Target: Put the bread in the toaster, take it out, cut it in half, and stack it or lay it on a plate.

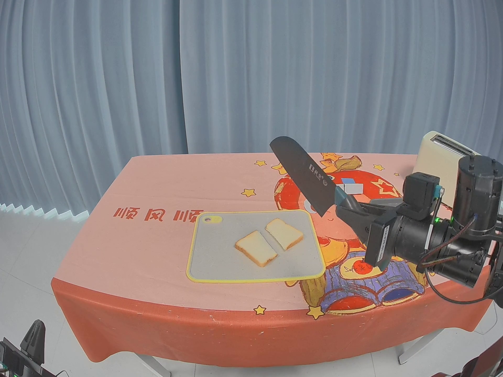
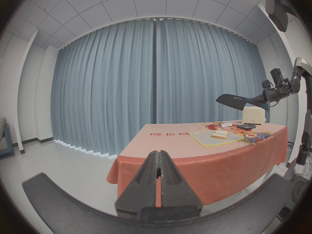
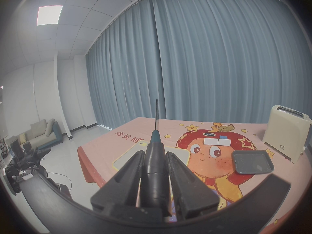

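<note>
Two halves of a bread slice (image 1: 256, 247) (image 1: 284, 233) lie side by side, a small gap between them, on the grey, yellow-rimmed cutting board (image 1: 209, 257). My right gripper (image 1: 361, 214) is shut on the handle of a black knife (image 1: 304, 175). It holds the knife in the air to the right of the board, blade up and slanting toward the far left. In the right wrist view the knife (image 3: 156, 114) stands edge-on between the fingers (image 3: 130, 176). My left gripper (image 2: 159, 169) is shut and holds nothing, low beside the table's front-left corner. The cream toaster (image 1: 443, 161) stands at the far right.
A dark grey tray (image 3: 253, 162) lies on the tablecloth in front of the toaster (image 3: 286, 132), beside a small white block (image 3: 217, 141). The table's front edge runs just below the board. Bare pink cloth lies left of the board.
</note>
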### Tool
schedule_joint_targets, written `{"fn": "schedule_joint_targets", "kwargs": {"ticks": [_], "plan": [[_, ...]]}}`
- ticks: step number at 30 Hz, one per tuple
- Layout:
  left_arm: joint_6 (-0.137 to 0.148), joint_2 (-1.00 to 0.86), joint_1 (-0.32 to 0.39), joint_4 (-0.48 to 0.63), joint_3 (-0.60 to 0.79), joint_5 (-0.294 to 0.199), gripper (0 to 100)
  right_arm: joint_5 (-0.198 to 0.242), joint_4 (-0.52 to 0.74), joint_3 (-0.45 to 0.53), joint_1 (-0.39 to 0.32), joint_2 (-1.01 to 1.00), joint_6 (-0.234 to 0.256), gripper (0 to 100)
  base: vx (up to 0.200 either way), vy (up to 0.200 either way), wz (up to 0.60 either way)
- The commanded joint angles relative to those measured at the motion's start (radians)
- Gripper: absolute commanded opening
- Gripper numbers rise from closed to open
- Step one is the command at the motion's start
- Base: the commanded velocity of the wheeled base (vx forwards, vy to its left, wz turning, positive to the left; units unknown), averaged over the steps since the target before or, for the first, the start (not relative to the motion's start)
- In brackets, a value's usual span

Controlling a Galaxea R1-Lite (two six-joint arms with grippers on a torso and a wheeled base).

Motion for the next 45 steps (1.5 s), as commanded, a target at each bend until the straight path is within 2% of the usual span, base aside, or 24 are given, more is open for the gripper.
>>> {"fn": "schedule_joint_targets", "kwargs": {"ticks": [1,3,8,11,15,26,42,45], "plan": [[0.0,0.004,0.0,0.0,0.018,0.001,0,0.007,-0.001,0.023,0.006,-0.021,-0.003,0,0.0,0.0,0.0],[0.0,0.004,0.0,0.0,0.018,0.001,0,0.01,-0.001,0.004,-0.004,-0.038,-0.003,0,0.0,0.0,0.0],[0.0,0.004,0.0,0.0,0.018,0.001,0,0.03,0.014,-0.117,-0.069,-0.049,0.0,0,0.0,0.0,0.0],[0.0,0.004,0.0,0.0,0.018,0.001,0,0.034,0.012,-0.108,-0.107,-0.06,0.011,0,0.0,0.0,0.0],[0.0,0.004,0.0,0.0,0.018,0.001,0,0.033,0.0,-0.073,-0.115,-0.051,0.011,0,0.0,0.0,0.0],[0.0,0.004,0.0,0.0,0.018,0.001,0,0.021,-0.001,-0.083,-0.115,-0.02,0.009,0,0.0,0.0,0.0],[0.0,0.003,0.0,0.0,0.018,0.001,0,0.013,-0.001,-0.119,-0.204,0.054,0.02,0,0.0,0.0,0.0],[0.0,0.004,0.0,0.0,0.018,0.001,0,-0.002,0.0,-0.119,-0.225,0.078,0.025,0,0.0,0.0,0.0]]}}
